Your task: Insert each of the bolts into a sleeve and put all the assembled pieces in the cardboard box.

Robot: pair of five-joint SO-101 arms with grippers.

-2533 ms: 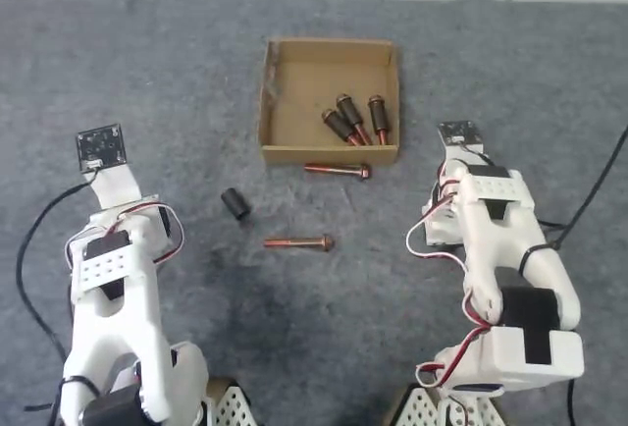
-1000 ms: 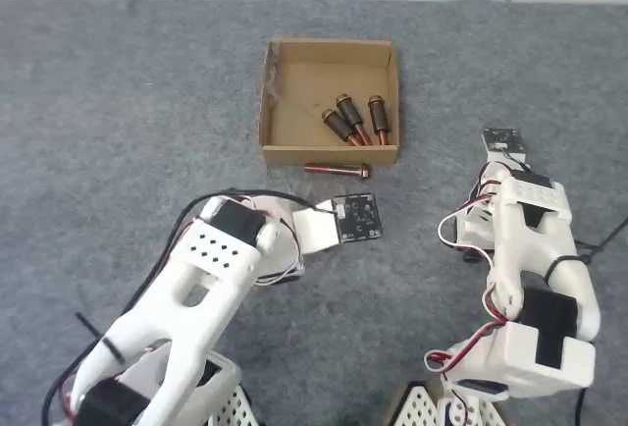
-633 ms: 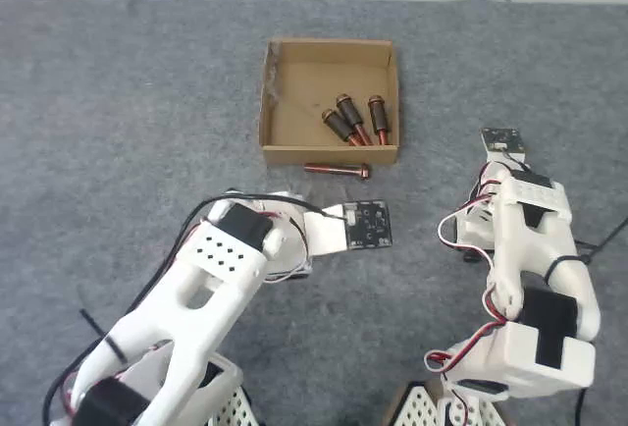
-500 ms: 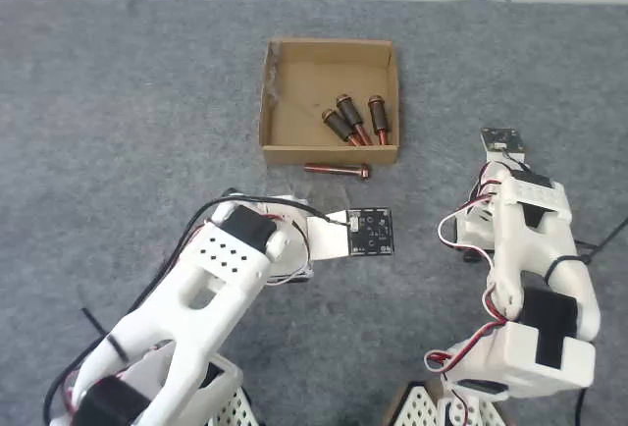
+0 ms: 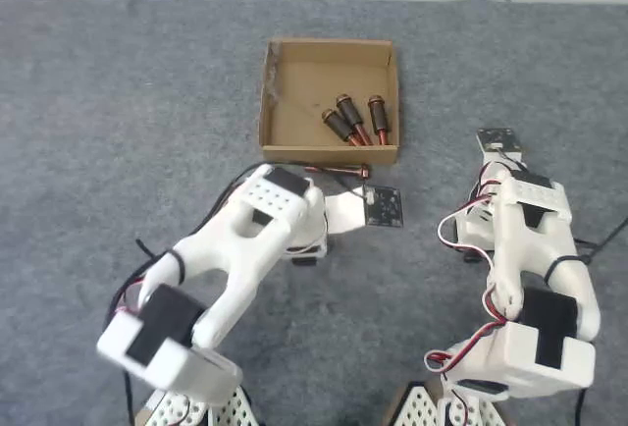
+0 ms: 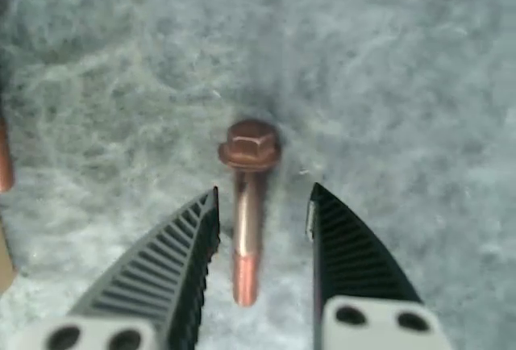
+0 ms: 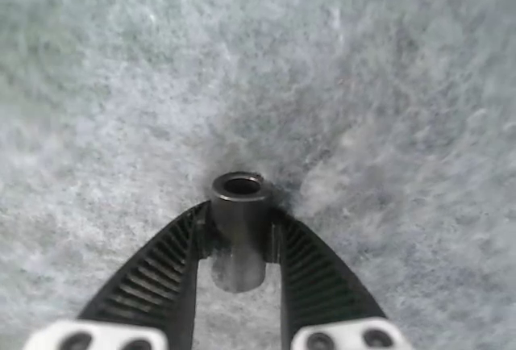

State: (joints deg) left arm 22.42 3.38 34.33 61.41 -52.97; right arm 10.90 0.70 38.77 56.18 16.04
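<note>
Bright, even light falls from above on the grey tabletop (image 5: pixel 98 102), and the shadows lie soft and close under both arms and along the front wall of the cardboard box (image 5: pixel 329 154). In the wrist views a dim pool of shadow rings the bolt (image 6: pixel 248 205) head and the sleeve (image 7: pixel 239 221).

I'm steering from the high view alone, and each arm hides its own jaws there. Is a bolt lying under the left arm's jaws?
Observer: Yes. The left wrist view shows a copper-coloured metal hex-head bolt lying on the grey carpet between the left jaws, which are open and clear of it.
Operator: Does the right arm hold anything?
Observer: The right jaws are shut on a short black cylindrical sleeve, hollow end pointing toward the wrist camera.
</note>
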